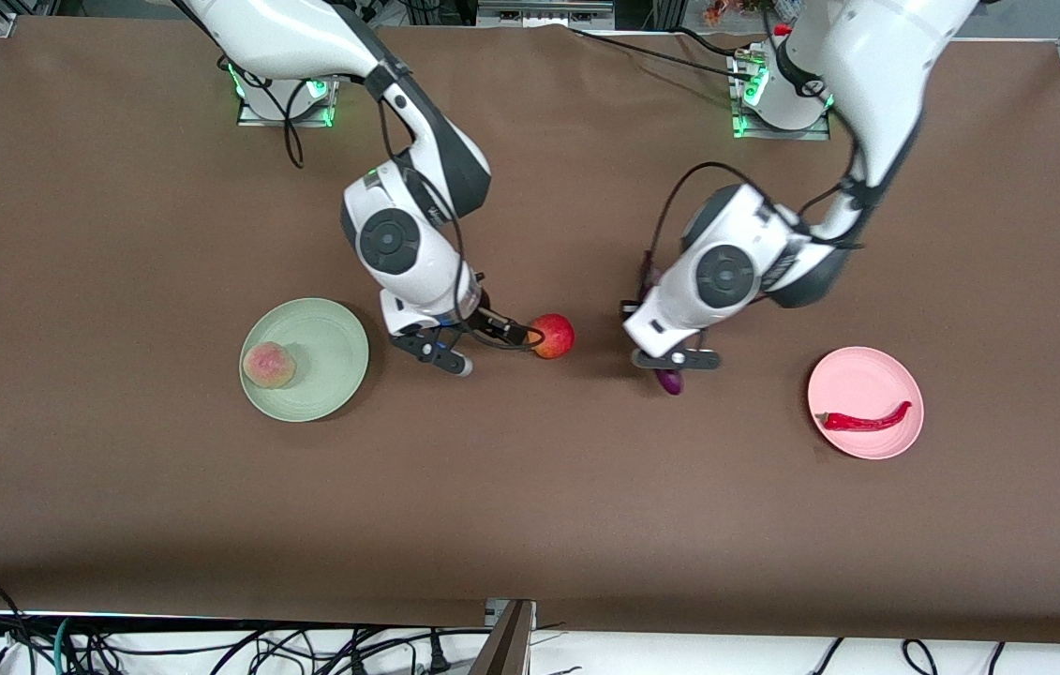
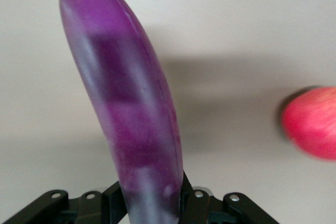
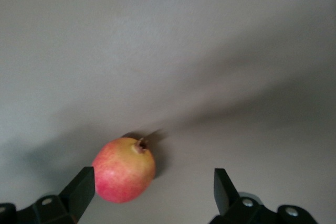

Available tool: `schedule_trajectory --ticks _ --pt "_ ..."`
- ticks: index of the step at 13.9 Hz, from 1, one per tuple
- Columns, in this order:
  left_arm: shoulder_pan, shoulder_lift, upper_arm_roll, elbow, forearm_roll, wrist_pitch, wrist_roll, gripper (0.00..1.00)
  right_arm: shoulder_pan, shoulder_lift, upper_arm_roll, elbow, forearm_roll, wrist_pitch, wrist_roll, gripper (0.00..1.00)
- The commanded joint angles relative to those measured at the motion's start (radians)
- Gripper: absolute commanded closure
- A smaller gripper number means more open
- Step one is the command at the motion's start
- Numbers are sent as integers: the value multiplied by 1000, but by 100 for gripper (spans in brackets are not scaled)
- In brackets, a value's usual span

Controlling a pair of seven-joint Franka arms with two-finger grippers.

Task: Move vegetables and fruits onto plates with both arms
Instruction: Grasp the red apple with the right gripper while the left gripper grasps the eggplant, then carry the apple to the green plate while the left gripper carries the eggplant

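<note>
Brown matting covers the bench (image 1: 530,487), and the two arms work near its middle. From the left gripper (image 2: 152,203) outward: its jaws are closed on the eggplant (image 2: 123,108), gripping the middle so the long, glossy purple body sticks out on both sides of the fingers; in the front view only a dark purple tip (image 1: 669,381) shows beneath the gripper (image 1: 675,361), low over the bench between the pomegranate and the pink plate. Whether the eggplant rests on the bench or is just lifted is hard to tell. Holding it by the middle probably leaves the rest free to be laid flat on a plate. The right gripper (image 3: 152,195) has its jaws spread wide and empty, with the pomegranate (image 3: 125,169) just beside one finger rather than centred, so the approach looks unfinished. In the front view that gripper (image 1: 440,354) is still well above the bench, near the round red-orange fruit (image 1: 552,335), whose smooth skin carries a small nub. Farther out, toward the right arm's end, the pale green plate (image 1: 333,328) holds the fuzzy pink-yellow peach (image 1: 268,365) near its rim. Toward the left arm's end, the smaller pink plate (image 1: 867,370) carries the curved red chili (image 1: 865,419), a likely home for the eggplant too.
</note>
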Motion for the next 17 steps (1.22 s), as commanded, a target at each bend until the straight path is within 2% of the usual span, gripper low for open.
schedule_trajectory --ticks 1,3,7,10,11,12,13,14,15,16,17 --pt "159 -45 -7 55 50 -161 289 92 60 57 -14 48 -23 64 156 0" --pt "237 -43 -2 88 109 -201 485 92 97 96 -17 75 -46 99 243 0" --pt "366 -4 1 91 328 -174 616 90 130 196 -17 172 -127 124 377 0" --pt "449 82 2 88 339 -33 723 87 146 216 -17 172 -157 150 397 0" --pt "464 105 2 88 342 2 729 81 146 219 -17 171 -167 151 397 0" --pt "469 127 2 88 342 35 745 72 146 221 -17 166 -175 153 397 3" --pt "471 138 4 88 342 50 752 61 146 227 -17 166 -178 161 397 18" --pt "471 142 4 89 341 55 752 20 144 226 -17 165 -178 161 396 37" --pt "471 144 2 91 341 55 752 0 141 222 -17 165 -180 159 387 58" --pt "471 144 2 91 341 55 752 0 137 215 -22 166 -183 151 376 70" --pt "469 144 2 91 341 55 752 0 131 203 -37 166 -183 126 356 71"
